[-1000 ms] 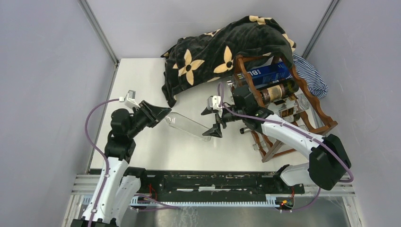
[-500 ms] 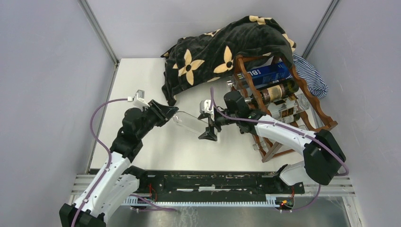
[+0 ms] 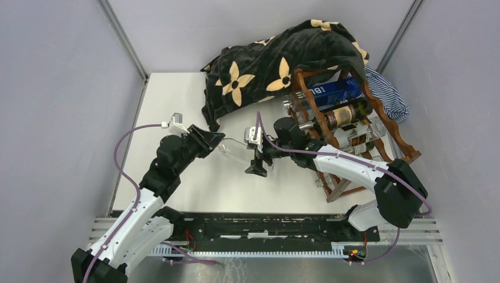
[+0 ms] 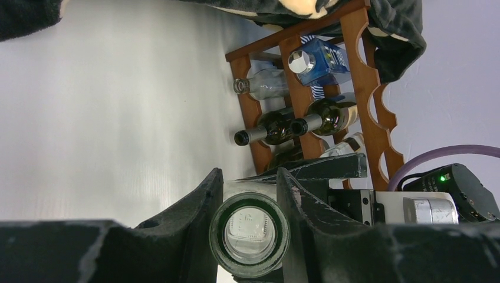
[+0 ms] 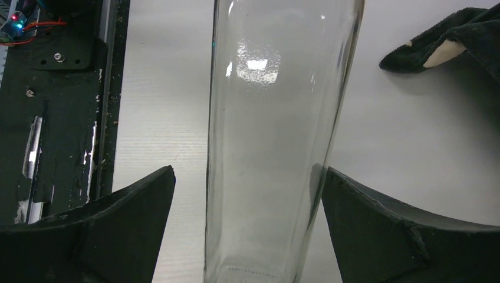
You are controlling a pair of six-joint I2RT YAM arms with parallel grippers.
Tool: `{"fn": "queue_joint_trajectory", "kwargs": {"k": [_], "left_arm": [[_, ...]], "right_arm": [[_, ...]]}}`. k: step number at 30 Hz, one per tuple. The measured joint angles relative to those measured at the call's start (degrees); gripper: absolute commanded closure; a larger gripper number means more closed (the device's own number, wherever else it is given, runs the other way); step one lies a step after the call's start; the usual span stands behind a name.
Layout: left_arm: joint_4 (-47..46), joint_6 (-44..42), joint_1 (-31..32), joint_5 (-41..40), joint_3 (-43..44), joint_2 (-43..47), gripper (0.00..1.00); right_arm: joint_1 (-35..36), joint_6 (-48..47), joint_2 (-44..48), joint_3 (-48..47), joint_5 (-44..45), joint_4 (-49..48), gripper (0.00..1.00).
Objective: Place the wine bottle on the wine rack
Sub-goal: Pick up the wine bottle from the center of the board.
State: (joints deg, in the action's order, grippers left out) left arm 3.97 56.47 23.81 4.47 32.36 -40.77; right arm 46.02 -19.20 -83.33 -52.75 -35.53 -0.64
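The wine bottle (image 3: pixel 237 151) is clear, empty glass and hangs tilted above the table. My left gripper (image 3: pixel 213 141) is shut on its neck; the left wrist view shows the open mouth (image 4: pixel 250 234) between my left gripper's (image 4: pixel 249 177) fingers. My right gripper (image 3: pixel 257 155) is open and straddles the bottle's base end. In the right wrist view the glass body (image 5: pixel 277 118) stands between my right gripper's (image 5: pixel 249 171) fingers, with a gap on the left side. The wine rack (image 3: pixel 407 150), dark reddish-brown with scalloped rails, stands at the right and also shows in the left wrist view (image 4: pixel 362 88).
A black blanket with beige flowers (image 3: pixel 271 65) drapes over the rack's top and the table's back. The rack holds a blue bottle (image 3: pixel 336 91), a dark bottle (image 3: pixel 348 113) and others lower down. A striped cloth (image 3: pixel 389 97) lies behind it. A black rail (image 3: pixel 265 227) runs along the near edge.
My left arm has carried the bottle to the right. My right gripper has moved left, and its open jaws now reach further along the bottle's base end.
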Motion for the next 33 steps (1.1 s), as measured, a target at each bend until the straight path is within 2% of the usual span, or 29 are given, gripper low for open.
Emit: {"fn": "queue_joint_trajectory", "kwargs": {"k": [5,8,19,21,22,24,25,26,28,29,31,33], "left_arm": [[-1.29,0.7,0.74,0.02,0.02,-1.22,0.98],[-1.33,0.74,1.05,0.02,0.02,-1.55,0.98],[-1.53,0.76,1.07,0.04,0.02,-1.62,0.98],[-1.49,0.76,1.07,0.0,0.02,-1.64,0.98],[-1.42,0.76,1.07,-0.04,0.02,-1.73,0.98],[-1.51,0.74,1.09,-0.09,0.02,-1.95,0.97],[-1.51,0.76,1.09,0.02,0.02,-2.03,0.9],[-1.51,0.76,1.09,0.04,0.02,-2.05,0.77],[-1.49,0.76,1.09,0.07,0.02,-2.19,0.45],[-1.42,0.76,1.09,0.15,0.02,-2.27,0.32],[-1.31,0.98,1.14,0.52,0.22,-2.34,0.2],[-0.24,0.92,1.14,0.61,1.29,-2.29,0.12]], "right_arm": [[0.0,-0.04,0.0,0.15,1.07,-0.59,0.02],[0.0,-0.11,0.0,0.15,1.64,-1.09,0.06],[0.0,-0.87,-0.66,0.17,2.6,-1.51,0.35],[0.0,-1.01,-1.07,0.17,2.64,-1.49,0.47],[0.0,-0.85,-1.14,0.17,2.86,-1.49,0.56],[-0.07,-0.61,-1.18,0.17,2.99,-1.44,0.81],[-0.04,-0.79,-1.18,0.17,2.95,-1.38,0.93],[-0.04,-0.81,-1.2,0.17,2.97,-1.29,1.0],[-0.11,-0.81,-1.29,0.15,2.73,-1.09,1.0],[-0.22,-0.81,-1.31,0.15,2.43,-0.94,1.0],[-0.9,-1.29,-1.36,0.15,0.48,-0.28,1.0],[-1.62,-1.7,-1.42,0.15,-1.31,0.76,1.0]]}}
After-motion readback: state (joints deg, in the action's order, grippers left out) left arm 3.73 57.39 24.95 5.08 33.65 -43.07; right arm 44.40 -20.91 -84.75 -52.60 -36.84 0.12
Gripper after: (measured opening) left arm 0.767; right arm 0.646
